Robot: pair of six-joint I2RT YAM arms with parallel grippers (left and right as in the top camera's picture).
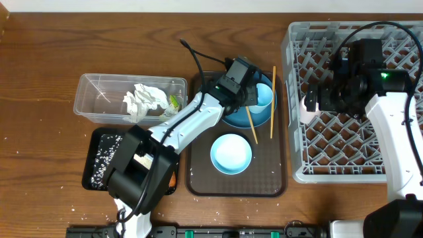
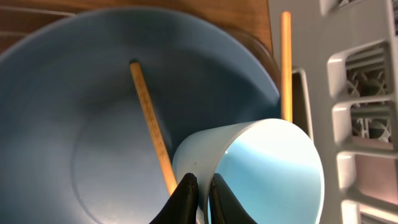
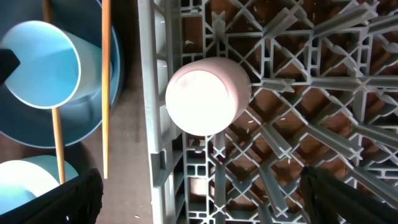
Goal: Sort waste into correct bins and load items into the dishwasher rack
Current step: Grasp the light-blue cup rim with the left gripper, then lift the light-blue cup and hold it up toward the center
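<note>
The clear plastic tub holds the crumpled white napkin, with the green-and-white wrapper at its right end. Just below it, the black tray holds loose rice grains; a sliver of orange carrot shows at its right edge, behind the left arm.

On the brown serving tray sits the dark-blue plate. The light-blue cup is tipped on the plate, and the left gripper is pinched on its rim. One chopstick lies across the plate and the other chopstick lies along its right edge. The light-blue bowl stands near the tray's front.

In the grey dishwasher rack, the pink cup sits upside down at the left wall. The right gripper hangs above it, spread wide and empty.

The wooden table carries scattered white specks. A pale wall runs along the far edge.
</note>
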